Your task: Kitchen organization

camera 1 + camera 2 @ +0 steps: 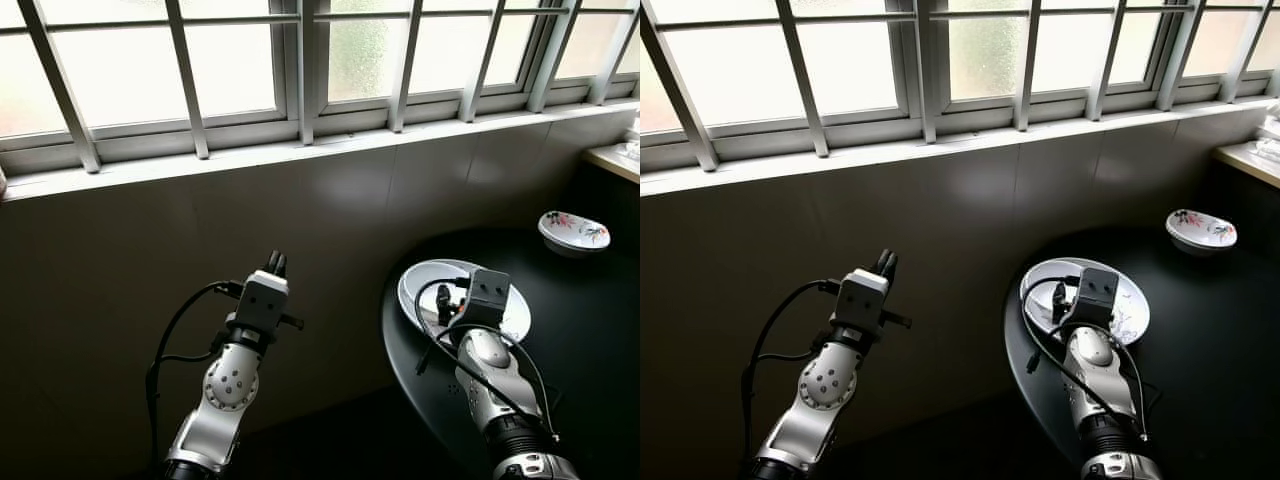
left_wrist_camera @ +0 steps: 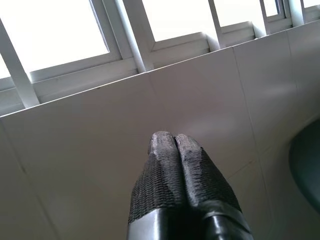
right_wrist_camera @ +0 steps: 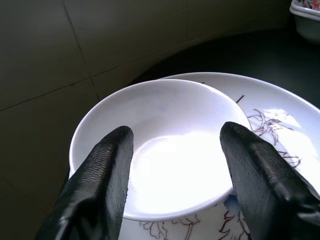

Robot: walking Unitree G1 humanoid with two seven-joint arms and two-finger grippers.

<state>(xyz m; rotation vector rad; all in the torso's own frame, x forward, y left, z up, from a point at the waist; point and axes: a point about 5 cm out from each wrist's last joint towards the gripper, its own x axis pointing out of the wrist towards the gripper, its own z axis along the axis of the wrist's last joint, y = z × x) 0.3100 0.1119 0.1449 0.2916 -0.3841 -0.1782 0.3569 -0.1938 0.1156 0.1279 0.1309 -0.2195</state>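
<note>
Head camera, left and right eye views: a dark round table (image 1: 590,330) stands against a tiled wall (image 1: 120,280) under a barred window (image 1: 240,70). A white plate (image 1: 425,280) with a line-drawn flower pattern rests near the table's edge closest to the wall, and a small flowered bowl (image 1: 574,232) sits well apart from it, further along the table toward a pale counter corner (image 1: 615,158). The right gripper (image 1: 445,305) hangs over the plate, its wrist housing covering the plate's middle; the left gripper (image 1: 275,264) is raised off the table in front of the bare wall, touching nothing. Left wrist view: the two black fingers (image 2: 165,170) lie pressed together with nothing between them, pointing at the wall tiles below the window sill (image 2: 125,75). Right wrist view: a plain white bowl (image 3: 160,150) sits on the patterned plate (image 3: 280,120), and the right gripper's fingers (image 3: 100,175) are spread wide, one on either side of the bowl's rim; whether the pads touch the rim cannot be told. The rim of another flowered dish (image 3: 307,15) shows at the far corner. Judged state of the task: the organizing appears to be at an early or middle stage, with the white bowl either about to be gripped or just set down on the plate, and the flowered bowl not yet gathered with the other crockery.
</note>
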